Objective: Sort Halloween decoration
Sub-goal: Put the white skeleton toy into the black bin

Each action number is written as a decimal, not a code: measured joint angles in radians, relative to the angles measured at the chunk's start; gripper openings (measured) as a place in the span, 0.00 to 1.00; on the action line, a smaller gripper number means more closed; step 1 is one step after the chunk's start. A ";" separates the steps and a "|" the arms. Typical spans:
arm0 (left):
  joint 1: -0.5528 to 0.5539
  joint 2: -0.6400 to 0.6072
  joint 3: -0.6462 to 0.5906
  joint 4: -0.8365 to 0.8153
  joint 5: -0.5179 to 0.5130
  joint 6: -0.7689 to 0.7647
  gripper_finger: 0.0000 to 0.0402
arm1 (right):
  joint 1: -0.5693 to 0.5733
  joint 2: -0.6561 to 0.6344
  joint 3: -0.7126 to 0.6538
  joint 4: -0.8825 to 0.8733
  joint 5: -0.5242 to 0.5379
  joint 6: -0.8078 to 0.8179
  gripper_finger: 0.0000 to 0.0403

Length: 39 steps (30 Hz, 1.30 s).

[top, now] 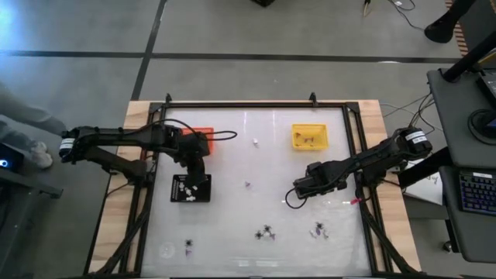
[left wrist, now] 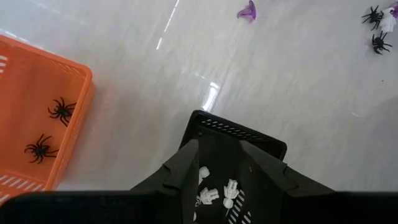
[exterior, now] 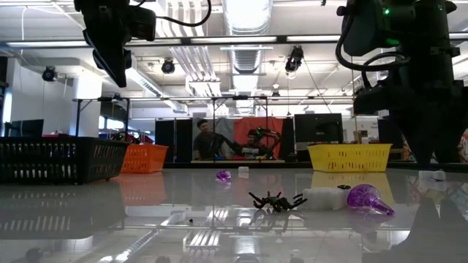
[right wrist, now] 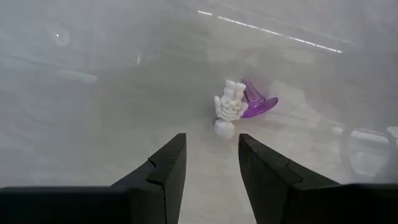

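Note:
My left gripper [left wrist: 219, 149] is open and hangs above the black tray [top: 191, 188], which holds several white figures [left wrist: 214, 193]; in the low view it is well above the table [exterior: 110, 44]. The orange tray [left wrist: 37, 118] holds two black spiders [left wrist: 61, 111]. My right gripper [right wrist: 211, 138] is open near the table's middle [top: 298, 188], just short of a white skeleton [right wrist: 229, 107] lying against a purple hat [right wrist: 258, 101]. More trinkets lie near the table's near edge: a spider [top: 266, 232], a purple-and-white pair [top: 318, 229] and another spider [top: 188, 245].
The yellow tray [top: 309, 136] stands at the far right and holds small brownish pieces. A white trinket [top: 255, 142] lies between the orange and yellow trays. A black frame [top: 256, 105] borders the table. People sit in the room behind [exterior: 212, 142].

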<state>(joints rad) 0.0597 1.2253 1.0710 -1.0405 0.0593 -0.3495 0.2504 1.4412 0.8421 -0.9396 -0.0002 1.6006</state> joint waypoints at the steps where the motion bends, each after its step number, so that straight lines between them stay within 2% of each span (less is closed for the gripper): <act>1: 0.000 0.000 0.000 0.000 0.000 -0.001 0.23 | 0.000 0.000 -0.002 0.002 0.000 0.005 0.34; 16: 0.000 0.000 0.000 -0.001 0.001 -0.004 0.23 | 0.000 0.000 -0.096 0.108 0.001 0.067 0.34; 24: 0.000 0.000 0.000 0.000 0.001 -0.004 0.23 | 0.000 -0.003 -0.134 0.143 0.040 0.062 0.33; 28: 0.000 0.000 0.000 0.000 0.002 -0.004 0.23 | 0.000 -0.003 -0.149 0.156 0.060 0.056 0.27; 37: 0.000 0.000 0.000 0.001 0.002 -0.004 0.23 | -0.002 -0.002 -0.194 0.203 0.077 0.031 0.06; 39: 0.000 0.000 0.000 0.001 0.002 -0.004 0.23 | -0.002 -0.003 -0.191 0.208 0.070 0.003 0.04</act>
<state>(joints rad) 0.0597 1.2255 1.0710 -1.0397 0.0608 -0.3538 0.2485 1.4379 0.6507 -0.7311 0.0698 1.6032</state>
